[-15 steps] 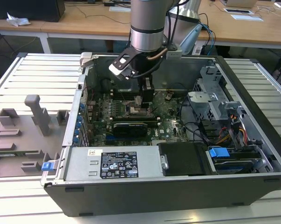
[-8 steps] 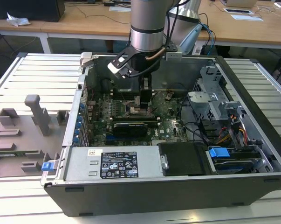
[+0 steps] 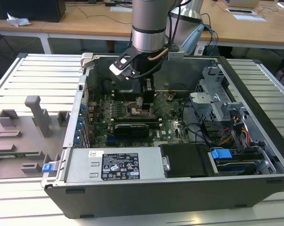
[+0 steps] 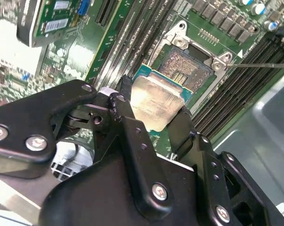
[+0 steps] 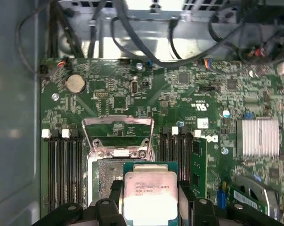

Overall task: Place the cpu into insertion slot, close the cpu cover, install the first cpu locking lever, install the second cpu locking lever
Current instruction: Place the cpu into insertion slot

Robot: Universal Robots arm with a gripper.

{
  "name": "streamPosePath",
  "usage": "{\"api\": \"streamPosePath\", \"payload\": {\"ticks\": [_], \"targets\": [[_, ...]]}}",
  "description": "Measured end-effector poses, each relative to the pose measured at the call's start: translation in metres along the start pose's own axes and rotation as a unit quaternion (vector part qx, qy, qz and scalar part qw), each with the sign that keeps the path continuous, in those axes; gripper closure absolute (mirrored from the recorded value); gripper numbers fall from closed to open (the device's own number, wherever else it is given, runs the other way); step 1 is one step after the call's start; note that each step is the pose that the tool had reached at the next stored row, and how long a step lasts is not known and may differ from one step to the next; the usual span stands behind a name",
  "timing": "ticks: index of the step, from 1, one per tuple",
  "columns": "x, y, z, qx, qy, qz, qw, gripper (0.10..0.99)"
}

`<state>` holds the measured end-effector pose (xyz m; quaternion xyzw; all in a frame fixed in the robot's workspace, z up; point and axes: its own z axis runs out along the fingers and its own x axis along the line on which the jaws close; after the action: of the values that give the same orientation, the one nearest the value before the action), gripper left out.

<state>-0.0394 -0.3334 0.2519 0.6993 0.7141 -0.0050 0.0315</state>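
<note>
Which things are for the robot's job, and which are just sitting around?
For the job: gripper, shut on the cpu; insertion slot; cpu cover, standing open.
Just sitting around: coin battery; silver heatsink; memory slots; grey rack.

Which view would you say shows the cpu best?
The first wrist view: the cpu faces it squarely, held by the gripper. The second wrist view shows it slanted; in the exterior view the gripper hides it.

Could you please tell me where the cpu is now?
In the second wrist view, the small flat silver-topped cpu is held by the black gripper, partly over the dark square insertion slot.
</note>
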Motion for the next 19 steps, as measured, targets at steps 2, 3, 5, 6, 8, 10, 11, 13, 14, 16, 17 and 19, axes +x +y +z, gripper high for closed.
{"api": "streamPosePath", "payload": {"ticks": [2, 3, 5, 6, 8, 10, 11, 13, 14, 16, 17, 19], "targets": [[0.0, 0.0, 0.0001, -0.0005, 0.0004, -0.009, 1.0, 0.541], [0.0, 0.0, 0.0, -0.0005, 0.0003, -0.009, 1.0, 0.541], [0.0, 0.0, 0.0, -0.0005, 0.0004, -0.01, 1.0, 0.541], [0.0, 0.0, 0.0, -0.0006, 0.0004, -0.01, 1.0, 0.541], [0.0, -0.0001, 0.0006, -0.0006, 0.0004, -0.01, 1.0, 0.541], [0.0001, -0.0002, 0.0018, -0.0005, 0.0004, -0.01, 1.0, 0.541], [0.0001, -0.0002, 0.0029, -0.0005, 0.0004, -0.01, 1.0, 0.541], [0.0002, -0.0002, 0.0042, -0.0005, 0.0004, -0.01, 1.0, 0.541], [0.0003, -0.0003, 0.0056, -0.0005, 0.0004, -0.01, 1.0, 0.541], [0.0004, -0.0004, 0.0087, -0.0005, 0.0004, -0.01, 1.0, 0.541], [0.0005, -0.0005, 0.0101, -0.0004, 0.0004, -0.01, 1.0, 0.541], [0.0007, -0.0007, 0.0148, -0.0003, 0.0004, -0.01, 1.0, 0.541]]}}
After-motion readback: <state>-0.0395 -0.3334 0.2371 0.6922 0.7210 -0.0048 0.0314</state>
